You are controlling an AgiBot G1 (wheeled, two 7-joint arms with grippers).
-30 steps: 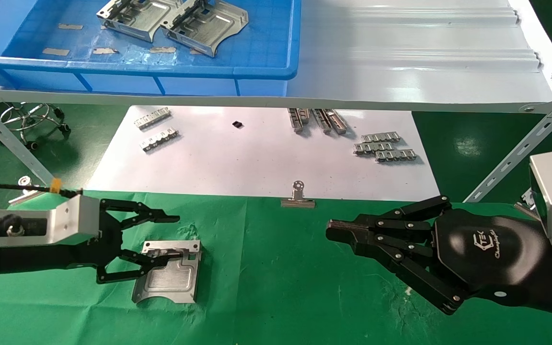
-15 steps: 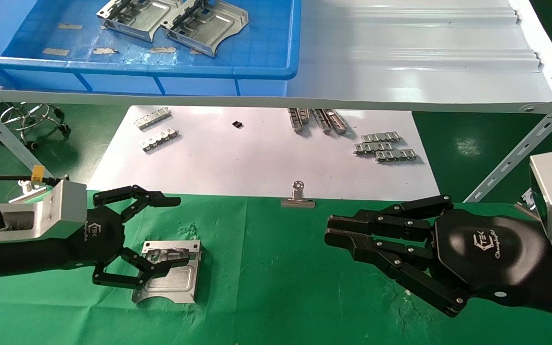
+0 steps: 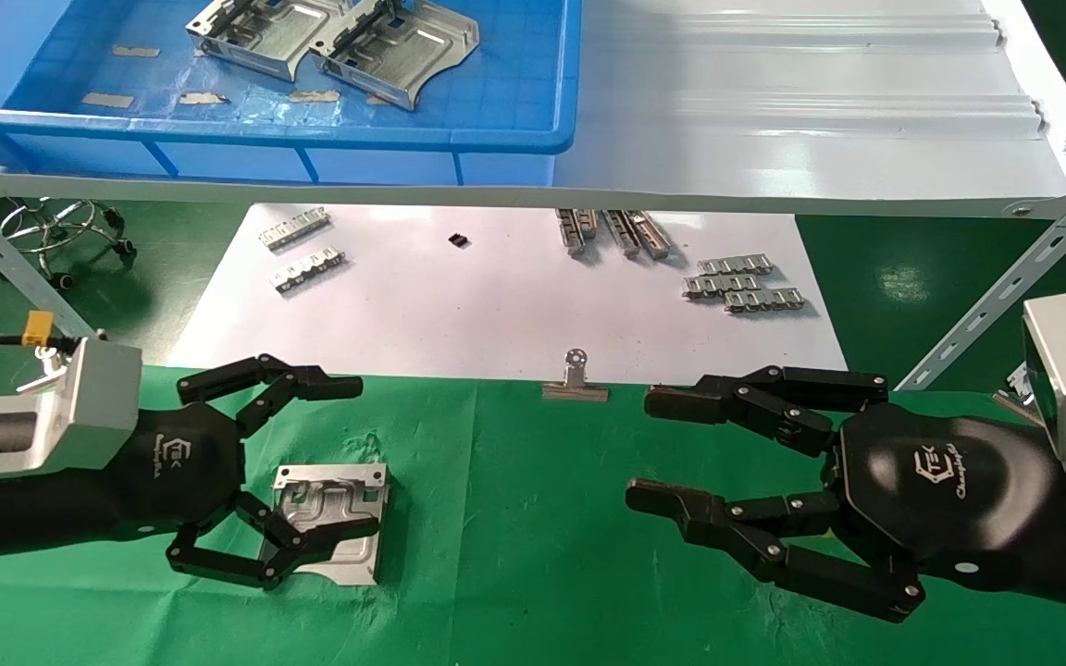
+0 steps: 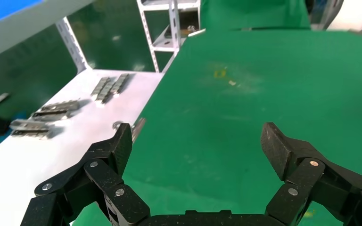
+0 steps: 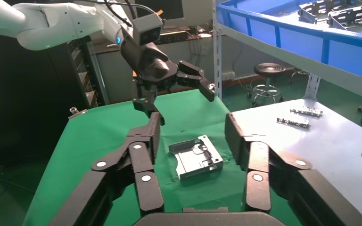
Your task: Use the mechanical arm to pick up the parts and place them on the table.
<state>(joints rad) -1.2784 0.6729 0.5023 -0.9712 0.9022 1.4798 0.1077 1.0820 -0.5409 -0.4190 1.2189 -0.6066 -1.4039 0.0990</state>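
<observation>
Left pincer [image 3: 316, 462]: we see it spread wide above the part, holding nothing.
Part [image 3: 330, 523]: we find it flat on the green counter [image 3: 533, 573], well left of the binder clip [image 3: 576, 381].
Right pincer [image 3: 649, 449]: also gaping, empty, just right of the clip.
Other parts [image 3: 334, 42]: in the blue bin [image 3: 514, 139].

Three parts [image 3: 329, 523] — one on the counter, two in the bin [image 3: 514, 139].
</observation>
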